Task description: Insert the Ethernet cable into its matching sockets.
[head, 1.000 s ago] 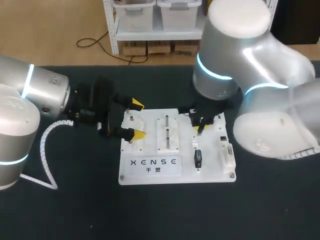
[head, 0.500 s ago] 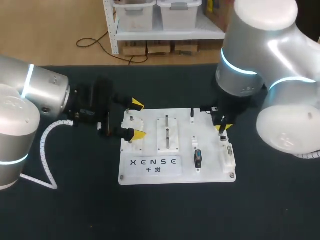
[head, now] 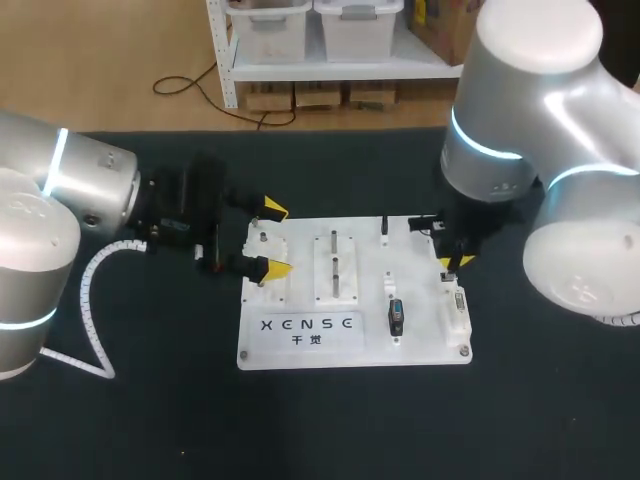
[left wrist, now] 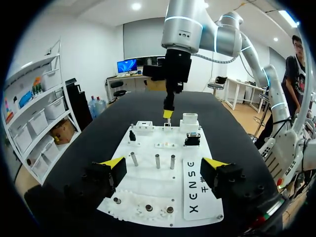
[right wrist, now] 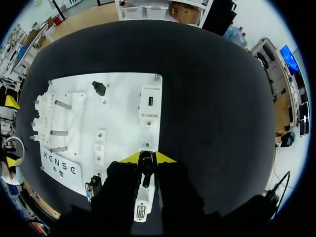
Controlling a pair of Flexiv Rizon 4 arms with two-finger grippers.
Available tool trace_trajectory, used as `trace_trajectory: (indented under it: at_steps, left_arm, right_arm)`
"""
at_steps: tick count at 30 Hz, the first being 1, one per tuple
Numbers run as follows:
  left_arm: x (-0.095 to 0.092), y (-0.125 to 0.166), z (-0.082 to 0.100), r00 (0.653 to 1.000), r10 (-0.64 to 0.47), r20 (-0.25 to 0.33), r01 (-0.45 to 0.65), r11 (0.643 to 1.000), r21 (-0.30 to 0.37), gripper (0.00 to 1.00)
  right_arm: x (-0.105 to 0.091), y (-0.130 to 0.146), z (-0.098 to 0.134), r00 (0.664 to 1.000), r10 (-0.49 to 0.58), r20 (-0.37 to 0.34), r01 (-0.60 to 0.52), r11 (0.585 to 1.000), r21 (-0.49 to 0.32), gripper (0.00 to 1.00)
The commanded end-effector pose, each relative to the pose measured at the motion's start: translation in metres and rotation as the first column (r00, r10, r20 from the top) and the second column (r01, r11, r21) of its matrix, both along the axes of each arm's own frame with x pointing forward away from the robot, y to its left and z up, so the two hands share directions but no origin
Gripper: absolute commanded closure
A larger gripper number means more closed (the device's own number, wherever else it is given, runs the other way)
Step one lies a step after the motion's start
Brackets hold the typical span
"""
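Note:
The white socket board [head: 350,335] lies mid-table. My right gripper [head: 452,262] hangs over the board's right edge, just above a small dark socket [head: 445,276]. In the right wrist view the right gripper [right wrist: 147,159] is shut on a small black Ethernet plug [right wrist: 145,167], with a white socket block [right wrist: 140,210] under it. The left wrist view shows the same right gripper [left wrist: 168,112] pointing down at the board's far edge. My left gripper [head: 272,238] is open at the board's left edge, straddling the pegs there, and the left wrist view shows this gripper [left wrist: 163,165] holding nothing.
A black stub [head: 384,232] stands at the board's back edge. A black and blue connector [head: 396,316] sits right of the middle. Upright metal pegs [left wrist: 157,160] stand ahead of my left gripper. A white block with a blue port [right wrist: 150,101] lies ahead of my right gripper.
My right arm has swung to the right, from beside the black stub at the board's back to over its right edge. The left arm has not moved.

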State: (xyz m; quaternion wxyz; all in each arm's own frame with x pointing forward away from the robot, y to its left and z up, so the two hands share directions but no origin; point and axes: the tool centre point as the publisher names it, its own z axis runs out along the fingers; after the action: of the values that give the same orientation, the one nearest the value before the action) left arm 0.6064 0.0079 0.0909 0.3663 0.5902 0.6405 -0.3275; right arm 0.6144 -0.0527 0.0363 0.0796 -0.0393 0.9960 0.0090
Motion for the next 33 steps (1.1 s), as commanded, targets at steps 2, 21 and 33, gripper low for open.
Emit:
trace_trajectory:
  at_steps: [2, 21, 33]
  left_arm:
    - [-0.0004, 0.0009, -0.0013, 1.000, 0.000, 0.003, 0.000, 1.000, -0.005, 0.00]
    - [-0.0004, 0.0009, -0.0013, 1.000, 0.000, 0.003, 0.000, 1.000, -0.005, 0.00]
    - [-0.0004, 0.0009, -0.0013, 1.000, 0.000, 0.003, 0.000, 1.000, -0.005, 0.00]
  right_arm:
    - [0.0021, -0.0006, -0.0061, 1.000, -0.002, 0.010, 0.002, 1.000, -0.002, 1.00]
    - [0.0060, 0.0019, -0.0115, 1.000, 0.002, 0.008, -0.002, 1.000, -0.001, 1.00]
    - [0.0075, 0.0035, -0.0116, 1.000, 0.007, 0.010, -0.007, 1.000, 0.007, 1.00]
